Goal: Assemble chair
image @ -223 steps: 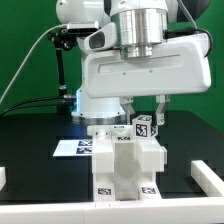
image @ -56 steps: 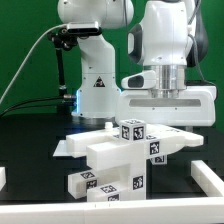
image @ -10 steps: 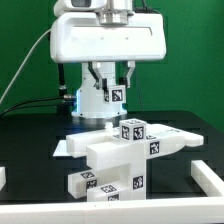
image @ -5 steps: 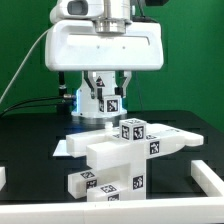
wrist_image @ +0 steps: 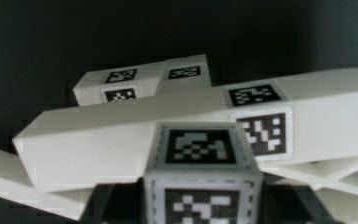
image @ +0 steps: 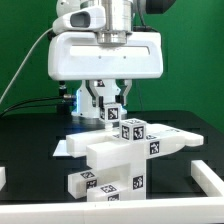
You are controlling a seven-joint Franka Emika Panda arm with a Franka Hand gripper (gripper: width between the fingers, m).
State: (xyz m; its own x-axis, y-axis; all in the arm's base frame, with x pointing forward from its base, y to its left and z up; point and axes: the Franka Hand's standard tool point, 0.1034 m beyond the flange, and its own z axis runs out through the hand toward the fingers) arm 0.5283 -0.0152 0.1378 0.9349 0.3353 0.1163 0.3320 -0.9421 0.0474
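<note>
My gripper [image: 113,108] is shut on a small white tagged chair part [image: 113,114] and holds it upright just above the back of the chair assembly [image: 135,150]. That assembly is a long white slab with tagged blocks on top, lying across the table. A second tagged white block [image: 105,184] lies in front of it. In the wrist view the held part [wrist_image: 201,165] fills the middle, with dark fingers [wrist_image: 114,205] on either side. The assembly [wrist_image: 140,135] lies beneath it and another tagged block [wrist_image: 144,82] beyond.
The robot base [image: 90,95] stands behind the parts. White raised pieces sit at the table's edges at the exterior view's left [image: 3,178] and right [image: 210,177]. A flat white sheet [image: 64,147] pokes out beside the assembly.
My gripper has picked up the tagged part and brought it to just over the back of the assembly. The parts on the table now lie differently.
</note>
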